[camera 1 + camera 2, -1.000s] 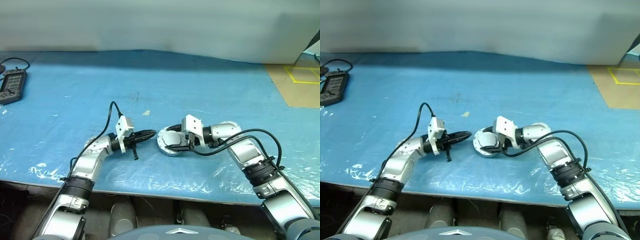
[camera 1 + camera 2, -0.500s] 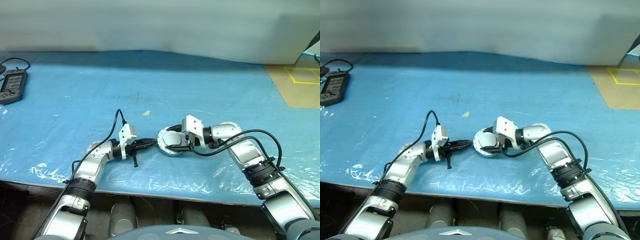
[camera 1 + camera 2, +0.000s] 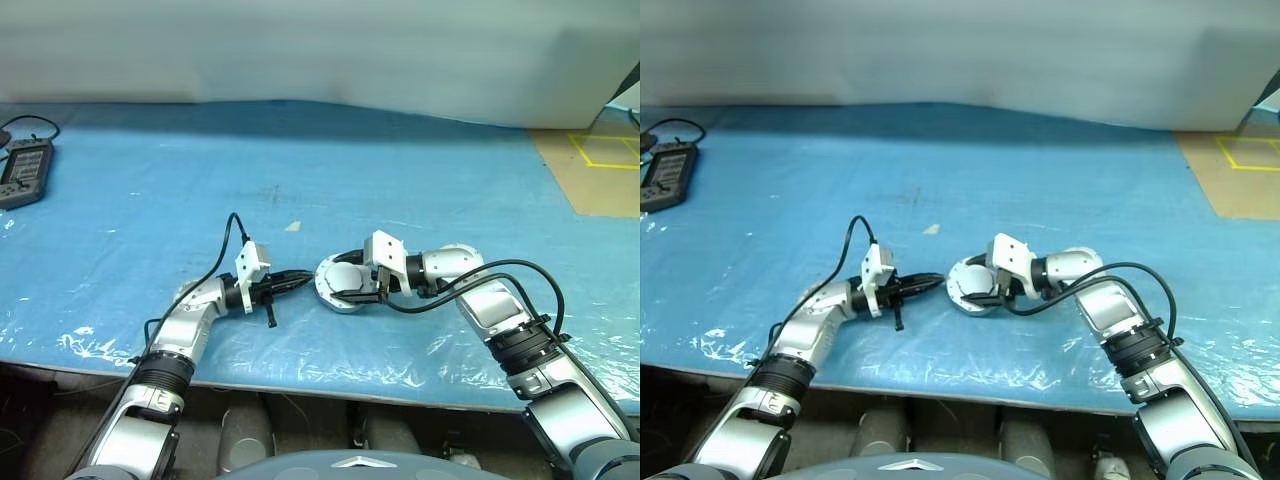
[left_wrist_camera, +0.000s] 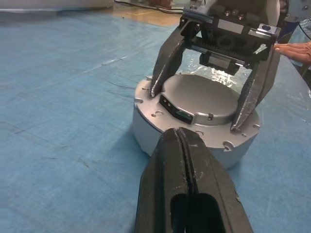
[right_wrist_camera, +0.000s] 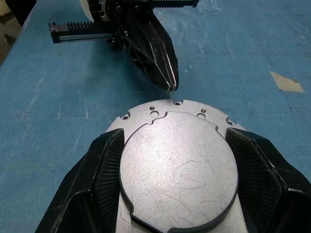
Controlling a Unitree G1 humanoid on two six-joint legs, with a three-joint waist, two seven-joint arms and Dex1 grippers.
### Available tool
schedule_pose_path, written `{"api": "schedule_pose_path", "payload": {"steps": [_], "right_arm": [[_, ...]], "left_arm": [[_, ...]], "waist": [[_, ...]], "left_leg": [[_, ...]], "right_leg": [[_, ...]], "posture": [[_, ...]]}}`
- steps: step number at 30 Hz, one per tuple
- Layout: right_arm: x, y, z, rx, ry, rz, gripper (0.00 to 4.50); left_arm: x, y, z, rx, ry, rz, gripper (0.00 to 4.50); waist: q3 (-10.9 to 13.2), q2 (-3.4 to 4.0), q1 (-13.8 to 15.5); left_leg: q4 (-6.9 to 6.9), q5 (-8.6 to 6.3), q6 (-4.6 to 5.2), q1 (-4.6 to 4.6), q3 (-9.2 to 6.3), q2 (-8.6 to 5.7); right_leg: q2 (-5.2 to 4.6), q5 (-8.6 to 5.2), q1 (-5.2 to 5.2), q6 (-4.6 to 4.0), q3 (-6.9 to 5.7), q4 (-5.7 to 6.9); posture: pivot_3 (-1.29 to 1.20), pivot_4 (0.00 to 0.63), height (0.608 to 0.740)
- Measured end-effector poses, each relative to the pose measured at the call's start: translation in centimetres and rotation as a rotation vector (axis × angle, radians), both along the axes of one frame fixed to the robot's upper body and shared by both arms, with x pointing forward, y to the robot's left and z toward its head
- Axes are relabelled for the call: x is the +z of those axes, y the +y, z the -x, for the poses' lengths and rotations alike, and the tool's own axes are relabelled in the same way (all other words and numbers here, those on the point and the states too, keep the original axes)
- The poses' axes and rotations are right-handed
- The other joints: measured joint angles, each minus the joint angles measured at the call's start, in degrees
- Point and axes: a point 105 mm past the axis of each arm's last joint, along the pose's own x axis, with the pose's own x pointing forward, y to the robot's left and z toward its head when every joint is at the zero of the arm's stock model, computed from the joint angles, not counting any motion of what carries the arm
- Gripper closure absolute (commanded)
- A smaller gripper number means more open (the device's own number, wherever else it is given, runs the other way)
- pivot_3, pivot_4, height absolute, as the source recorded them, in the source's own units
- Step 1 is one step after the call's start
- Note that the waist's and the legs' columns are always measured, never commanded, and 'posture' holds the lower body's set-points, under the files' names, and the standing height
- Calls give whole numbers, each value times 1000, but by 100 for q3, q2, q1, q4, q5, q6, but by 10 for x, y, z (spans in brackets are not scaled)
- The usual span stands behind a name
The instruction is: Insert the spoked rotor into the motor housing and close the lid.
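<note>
Reaching inward: both my arms bend in toward each other over the blue table cover (image 3: 420, 170), forearms low, wrists turned so the pincers face one another.
Left arm: it comes up from the near edge of the table, elbow bent, hand lying about level and aimed across toward my right.
Left gripper (image 3: 308, 276): its two black fingers are pressed flat together with nothing between them; the joined tip sits just beside the side wall of the motor housing (image 4: 160, 136), and I cannot tell whether it touches.
Right arm: it angles in from the right, wrist tipped somewhat downward over the housing.
Right gripper (image 4: 197, 109): my jaws stand wide and straddle the raised round middle of the lid (image 5: 177, 167), one finger on each side, their inner faces right at its rim.
Lid: smooth face up, seated on top of the housing, which rests on the cover between my two hands.
Handset (image 3: 22, 172): lies with its cord at the far left of the table.
</note>
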Motion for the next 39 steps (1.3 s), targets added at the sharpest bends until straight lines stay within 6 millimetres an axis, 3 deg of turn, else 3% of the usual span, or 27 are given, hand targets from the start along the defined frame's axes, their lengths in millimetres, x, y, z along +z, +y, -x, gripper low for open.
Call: {"api": "schedule_pose_path", "payload": {"steps": [14,24,26,29,34,39], "right_arm": [[0,0,0,1,0,0,1517],[0,0,1,0,1,0,1517],[0,0,1,-3,4,0,779],[2,-3,-3,-33,-3,-4,22],[6,-9,-3,-79,33,-62,22],[17,-23,5,-157,206,-221,22]], "left_arm": [[2,-15,5,-54,19,5,4490],[2,-16,7,-80,-27,-93,4490],[3,-17,7,-80,-31,-98,4500],[4,-17,7,-79,-37,-106,4500],[5,-19,7,-80,-41,-108,4500],[7,-18,6,-80,-56,-109,4500]], "waist": [[0,0,-1],[-1,1,-1],[-1,1,-1],[-1,1,2],[0,2,15],[7,8,9]], "left_leg": [[-7,0,0,1,0,0],[-12,0,0,2,0,0],[-12,0,0,2,0,0],[-15,0,0,0,0,-1],[-19,0,-1,-8,1,-2],[-39,0,-3,-16,2,0]], "right_leg": [[0,0,-1,0,0,-3],[0,0,0,0,-1,-6],[0,0,0,0,-1,-6],[-1,0,-1,0,-2,-10],[-1,15,-2,-26,-5,-19],[2,20,-15,-35,-9,-25]], "posture": [[0,150,740],[0,150,740],[0,150,740],[0,150,740],[0,150,740],[0,150,740]]}}
